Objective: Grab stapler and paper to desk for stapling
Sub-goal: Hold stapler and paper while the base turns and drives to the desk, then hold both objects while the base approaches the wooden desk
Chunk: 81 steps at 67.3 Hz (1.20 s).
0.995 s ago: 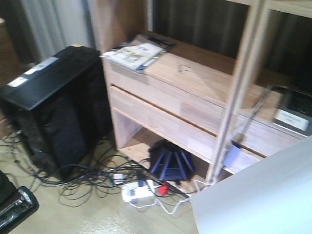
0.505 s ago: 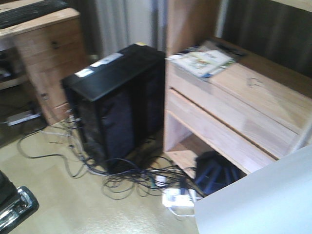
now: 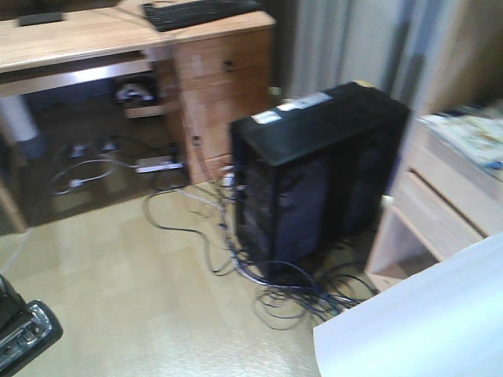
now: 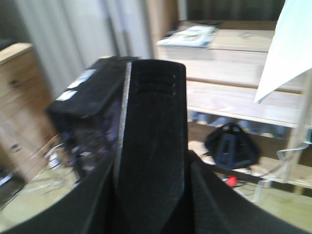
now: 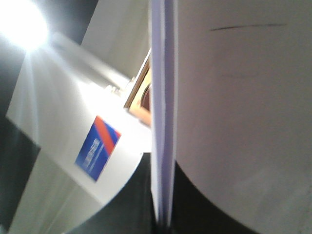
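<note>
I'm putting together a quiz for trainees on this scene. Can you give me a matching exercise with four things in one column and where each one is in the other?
Things:
1. keyboard
2. computer tower
3. paper
4. stapler

Places:
A. held in the left gripper
B. standing on the floor
C. lying on the desk
D. held in the right gripper

Pairs: 1-C; 2-B; 3-D; 4-A

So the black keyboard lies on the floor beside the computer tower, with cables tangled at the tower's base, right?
Not quite: the keyboard lies on top of the desk, not on the floor, as the front-facing view shows. The rest holds: cables are tangled at the base of the computer tower.
</note>
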Tool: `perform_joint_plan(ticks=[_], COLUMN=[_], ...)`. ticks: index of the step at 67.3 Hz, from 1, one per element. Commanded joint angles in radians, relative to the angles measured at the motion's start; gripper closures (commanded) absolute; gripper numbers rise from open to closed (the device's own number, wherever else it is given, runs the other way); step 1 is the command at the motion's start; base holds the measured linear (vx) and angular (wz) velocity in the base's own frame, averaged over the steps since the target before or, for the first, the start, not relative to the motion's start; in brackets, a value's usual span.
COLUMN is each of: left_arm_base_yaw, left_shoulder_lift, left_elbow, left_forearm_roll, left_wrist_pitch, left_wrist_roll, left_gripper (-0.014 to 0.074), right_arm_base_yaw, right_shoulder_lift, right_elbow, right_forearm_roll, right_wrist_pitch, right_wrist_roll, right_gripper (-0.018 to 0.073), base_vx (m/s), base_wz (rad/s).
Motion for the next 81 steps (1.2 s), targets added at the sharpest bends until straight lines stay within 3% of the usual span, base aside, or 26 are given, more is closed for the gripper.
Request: perform_joint_plan(ticks=[1,43,81], left_arm_base_yaw=[-0.004,-0.004,-0.004], left_shoulder_lift=[0.007,0.007,0.007], left_elbow=[-0.03,-0.03,-0.03], left_forearm_roll=[-0.025,-0.025,-0.025], left_wrist_pitch=[-0.111,-0.111,-0.111], left_wrist_roll=[-0.002,-0.002,-0.002], left_gripper=[0.0603,0.0603,0.0603], right_arm_base_yaw=[0.001,0.001,0.001], right_shoulder_lift=[-0.006,-0.006,-0.006], right_elbow=[-0.028,-0.028,-0.028], right_forearm_roll=[-0.004,-0.004,-0.004], right_wrist_pitch=[-0.058,-0.058,-0.058], right_wrist_roll=[-0.012,-0.012,-0.012], right_gripper=[0.0561,0.0561,0.0561], base_vx=[0.08,0.08,0.11], base_wz=[0.6,0.48,0.13])
